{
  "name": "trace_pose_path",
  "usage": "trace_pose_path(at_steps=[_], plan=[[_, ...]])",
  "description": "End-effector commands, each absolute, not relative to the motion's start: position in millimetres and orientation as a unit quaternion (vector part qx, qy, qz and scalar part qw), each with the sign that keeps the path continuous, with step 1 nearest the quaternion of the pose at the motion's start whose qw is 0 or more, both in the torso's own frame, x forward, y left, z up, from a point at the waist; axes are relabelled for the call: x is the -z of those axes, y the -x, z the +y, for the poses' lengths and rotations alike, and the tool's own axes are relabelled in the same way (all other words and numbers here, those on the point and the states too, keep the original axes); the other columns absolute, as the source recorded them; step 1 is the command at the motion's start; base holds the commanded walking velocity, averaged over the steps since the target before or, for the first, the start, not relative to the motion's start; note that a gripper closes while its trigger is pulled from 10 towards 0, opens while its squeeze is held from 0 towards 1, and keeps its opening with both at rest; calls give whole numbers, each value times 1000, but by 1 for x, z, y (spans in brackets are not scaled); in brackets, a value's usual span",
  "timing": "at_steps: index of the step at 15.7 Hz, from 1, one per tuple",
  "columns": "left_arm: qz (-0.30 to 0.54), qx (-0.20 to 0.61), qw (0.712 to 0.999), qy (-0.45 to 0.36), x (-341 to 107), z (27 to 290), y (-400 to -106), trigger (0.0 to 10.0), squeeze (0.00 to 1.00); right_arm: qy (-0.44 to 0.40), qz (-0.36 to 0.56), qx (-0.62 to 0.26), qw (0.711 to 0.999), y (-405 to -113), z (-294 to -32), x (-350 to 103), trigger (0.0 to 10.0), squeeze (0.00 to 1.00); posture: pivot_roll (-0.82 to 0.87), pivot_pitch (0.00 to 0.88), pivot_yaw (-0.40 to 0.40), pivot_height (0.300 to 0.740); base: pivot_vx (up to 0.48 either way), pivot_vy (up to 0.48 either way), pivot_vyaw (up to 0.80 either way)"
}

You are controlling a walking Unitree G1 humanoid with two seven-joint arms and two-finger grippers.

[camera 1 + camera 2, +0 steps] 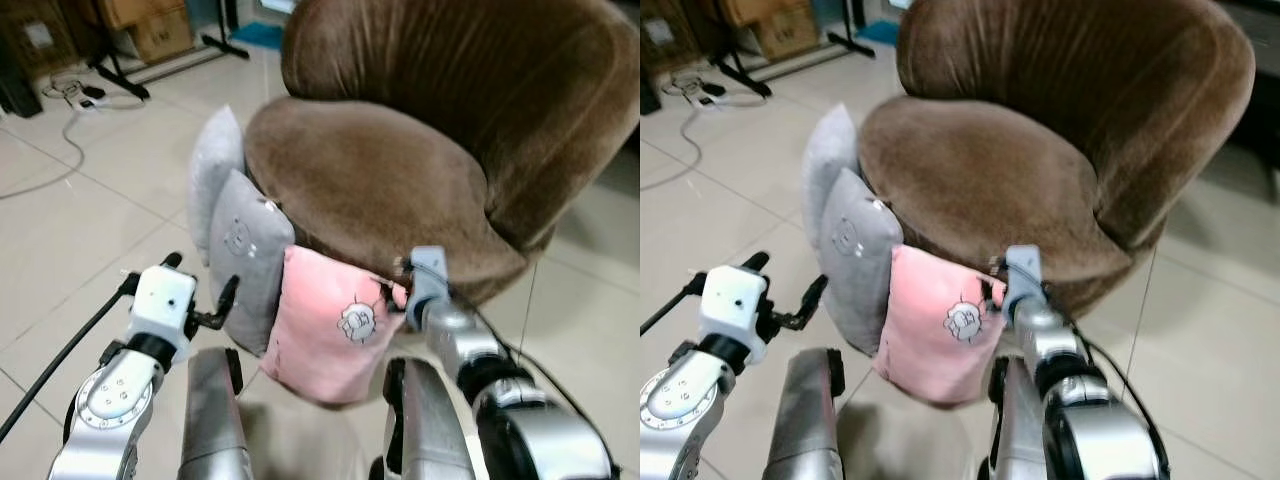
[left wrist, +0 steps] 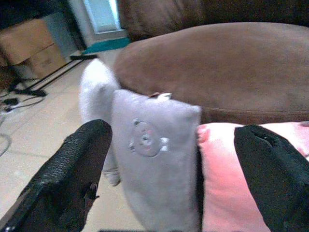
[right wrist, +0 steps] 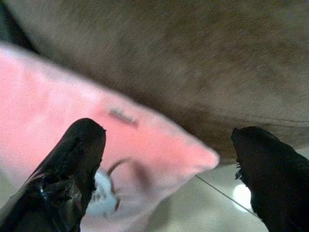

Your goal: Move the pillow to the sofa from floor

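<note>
Two pillows (image 1: 247, 262) half-hide a third (image 1: 213, 165) beside the sofa (image 1: 400, 160).

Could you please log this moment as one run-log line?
pink pillow: on floor, leaning on sofa | right gripper: open at its corner | left gripper: open, facing grey pillow

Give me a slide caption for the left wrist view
Open left gripper faces a grey pillow and pink pillow leaning on the brown sofa.
</note>
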State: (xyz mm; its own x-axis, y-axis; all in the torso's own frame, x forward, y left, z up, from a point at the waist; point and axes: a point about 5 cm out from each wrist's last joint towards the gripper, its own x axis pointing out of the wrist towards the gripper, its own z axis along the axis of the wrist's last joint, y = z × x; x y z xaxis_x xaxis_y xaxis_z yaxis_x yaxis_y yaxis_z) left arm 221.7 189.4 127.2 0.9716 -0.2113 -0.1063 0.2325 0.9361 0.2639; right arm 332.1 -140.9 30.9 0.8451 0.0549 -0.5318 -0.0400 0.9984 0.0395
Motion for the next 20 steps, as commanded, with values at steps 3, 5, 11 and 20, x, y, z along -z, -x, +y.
trace_pose_path(at_steps=[3, 5, 11, 20], plan=[[26, 142, 979, -141, -145, 186, -216, 10000, 0, -108, 238, -14, 965, -340, -145, -42, 10000, 1000, 129, 162, -34, 495, 0, 0, 0], [24, 147, 979, -141, -148, 186, -215, 10000, 0, -121, 231, -14, 965, -342, -145, -44, 10000, 1000, 129, 165, -31, 495, 0, 0, 0], [40, 189, 971, -141, -163, 186, -192, 10000, 0, -141, 216, 28, 966, -345, -146, -47, 10000, 1000, 156, 233, 1, 495, 0, 0, 0], [97, 175, 969, -143, -176, 199, -143, 10000, 0, -300, 254, 128, 911, -335, -139, -31, 10000, 0, 292, 265, -6, 495, 0, 0, 0]])
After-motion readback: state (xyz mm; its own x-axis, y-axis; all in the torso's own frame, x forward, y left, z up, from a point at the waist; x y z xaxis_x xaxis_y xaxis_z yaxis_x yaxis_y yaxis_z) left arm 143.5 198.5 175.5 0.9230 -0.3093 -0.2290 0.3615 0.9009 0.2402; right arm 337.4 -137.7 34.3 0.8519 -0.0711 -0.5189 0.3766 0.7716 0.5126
